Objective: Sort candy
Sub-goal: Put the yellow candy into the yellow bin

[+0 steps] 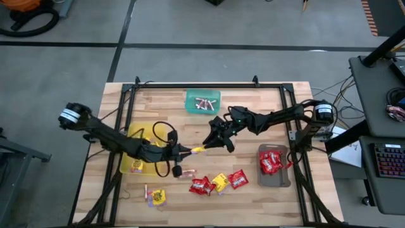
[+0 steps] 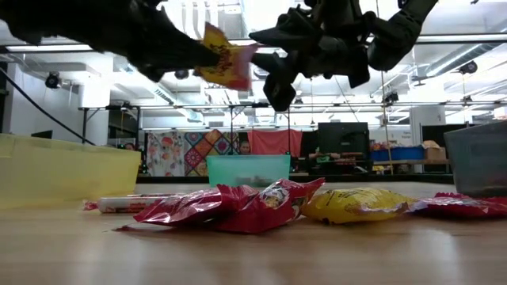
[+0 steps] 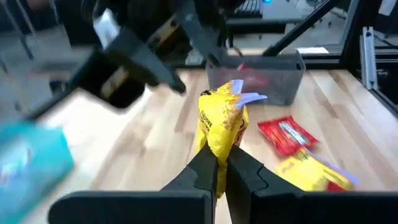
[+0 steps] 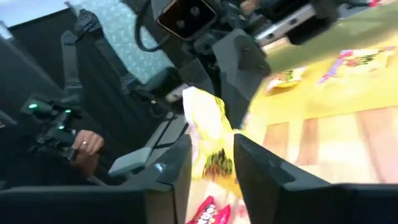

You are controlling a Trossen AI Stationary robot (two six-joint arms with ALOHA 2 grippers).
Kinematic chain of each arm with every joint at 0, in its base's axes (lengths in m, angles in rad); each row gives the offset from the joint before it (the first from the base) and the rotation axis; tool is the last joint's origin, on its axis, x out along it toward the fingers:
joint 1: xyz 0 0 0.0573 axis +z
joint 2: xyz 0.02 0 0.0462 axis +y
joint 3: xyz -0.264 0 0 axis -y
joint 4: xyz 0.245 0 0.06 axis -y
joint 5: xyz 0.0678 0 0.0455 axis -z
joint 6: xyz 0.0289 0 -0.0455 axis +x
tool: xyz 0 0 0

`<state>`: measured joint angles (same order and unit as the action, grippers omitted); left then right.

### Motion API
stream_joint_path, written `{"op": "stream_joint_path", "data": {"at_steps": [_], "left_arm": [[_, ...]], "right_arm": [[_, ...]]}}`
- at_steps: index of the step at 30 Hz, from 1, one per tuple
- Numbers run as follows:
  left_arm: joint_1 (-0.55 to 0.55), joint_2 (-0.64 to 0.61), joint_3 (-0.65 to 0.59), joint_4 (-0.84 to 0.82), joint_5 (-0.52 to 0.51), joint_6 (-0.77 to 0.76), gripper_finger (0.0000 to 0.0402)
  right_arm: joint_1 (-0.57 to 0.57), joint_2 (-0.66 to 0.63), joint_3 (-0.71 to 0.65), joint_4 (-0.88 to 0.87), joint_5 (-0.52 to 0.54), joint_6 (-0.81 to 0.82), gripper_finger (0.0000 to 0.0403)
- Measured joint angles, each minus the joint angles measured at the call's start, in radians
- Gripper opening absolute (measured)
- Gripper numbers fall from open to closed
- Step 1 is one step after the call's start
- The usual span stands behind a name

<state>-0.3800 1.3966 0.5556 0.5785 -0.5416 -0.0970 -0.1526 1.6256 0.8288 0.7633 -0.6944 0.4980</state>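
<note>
My left end effector (image 3: 221, 168) is pinching a yellow candy packet (image 3: 222, 121) by its edge, taking it in mid-air from my right end effector (image 4: 211, 165), its fingers opening to let it go. I am judging this a handover. More red and yellow candy (image 1: 218, 183) is lying below, near the yellow tray (image 1: 130, 166) and grey tray (image 1: 275, 178).

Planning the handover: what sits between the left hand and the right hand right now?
Only the yellow candy packet. In the high view the left hand pinches it, held up off the table, and the open right hand is right at its other end.
</note>
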Motion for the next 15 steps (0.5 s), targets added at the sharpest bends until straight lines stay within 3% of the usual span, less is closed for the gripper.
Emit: {"op": "stream_joint_path", "data": {"at_steps": [4, 8, 13, 15], "left_arm": [[-0.006, -0.138, 0.050, -0.318, 0.000, -0.210, 0.0000], [-0.005, -0.243, 0.205, -0.852, 0.000, -0.531, 0.0000], [-0.016, -0.243, 0.374, -1.507, 0.018, -0.931, 0.0000], [-0.019, -0.224, 0.395, -1.653, 0.115, -0.997, 0.0000]], "right_arm": [[-0.016, -0.018, 0.000, -0.042, 0.052, 0.011, 0.0140], [-0.018, -0.029, 0.000, -0.075, 0.092, 0.015, 0.0152], [-0.018, -0.028, 0.000, -0.078, 0.094, 0.015, 0.0155], [-0.018, -0.027, 0.000, -0.084, 0.094, 0.012, 0.0155]]}}
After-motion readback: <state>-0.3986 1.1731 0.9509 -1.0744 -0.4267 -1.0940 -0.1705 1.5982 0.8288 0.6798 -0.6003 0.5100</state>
